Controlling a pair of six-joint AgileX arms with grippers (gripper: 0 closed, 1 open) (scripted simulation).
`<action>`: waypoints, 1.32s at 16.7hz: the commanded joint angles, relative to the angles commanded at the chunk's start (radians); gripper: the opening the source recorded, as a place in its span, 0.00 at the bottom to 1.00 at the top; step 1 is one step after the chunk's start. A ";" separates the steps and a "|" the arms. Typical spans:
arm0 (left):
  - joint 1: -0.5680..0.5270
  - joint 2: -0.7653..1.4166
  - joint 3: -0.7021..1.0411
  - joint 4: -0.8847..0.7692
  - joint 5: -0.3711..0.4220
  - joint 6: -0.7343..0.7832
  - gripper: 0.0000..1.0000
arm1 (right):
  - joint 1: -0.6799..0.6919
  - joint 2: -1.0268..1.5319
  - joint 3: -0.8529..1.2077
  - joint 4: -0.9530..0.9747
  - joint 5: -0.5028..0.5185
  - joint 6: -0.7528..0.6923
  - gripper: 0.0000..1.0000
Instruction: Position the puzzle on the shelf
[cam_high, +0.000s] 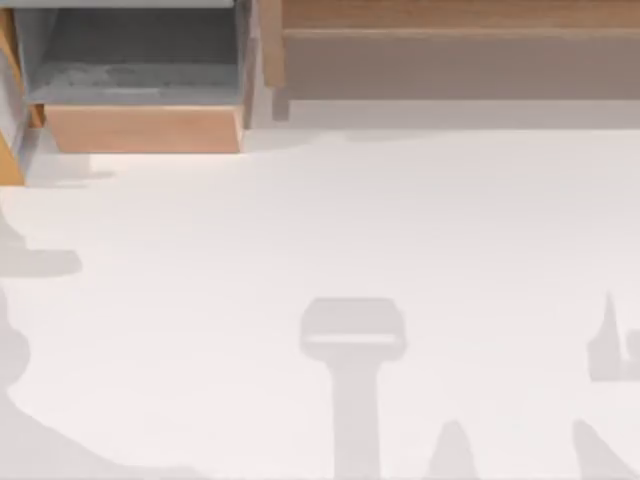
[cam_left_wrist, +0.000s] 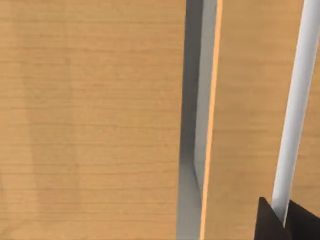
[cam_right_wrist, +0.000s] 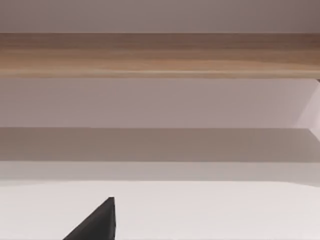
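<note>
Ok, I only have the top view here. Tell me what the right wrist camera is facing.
Observer: It faces the shelf front-on, its plank edge running across the picture with the shaded recess beneath.
Operator: Now place the right gripper for me.
Observer: A dark tip of the right gripper juts in over the white table, apart from the shelf's front.
Operator: Give me the left wrist camera too.
Observer: It looks closely at a light wood panel with a narrow grey gap running beside it. I cannot tell which piece of furniture that is.
</note>
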 joint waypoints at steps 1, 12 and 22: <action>0.013 -0.015 -0.037 0.019 0.013 0.001 0.00 | 0.000 0.000 0.000 0.000 0.000 0.000 1.00; 0.078 -0.074 -0.179 0.101 0.076 0.005 0.00 | 0.000 0.000 0.000 0.000 0.000 0.000 1.00; 0.181 -0.139 -0.353 0.200 0.175 0.013 0.00 | 0.000 0.000 0.000 0.000 0.000 0.000 1.00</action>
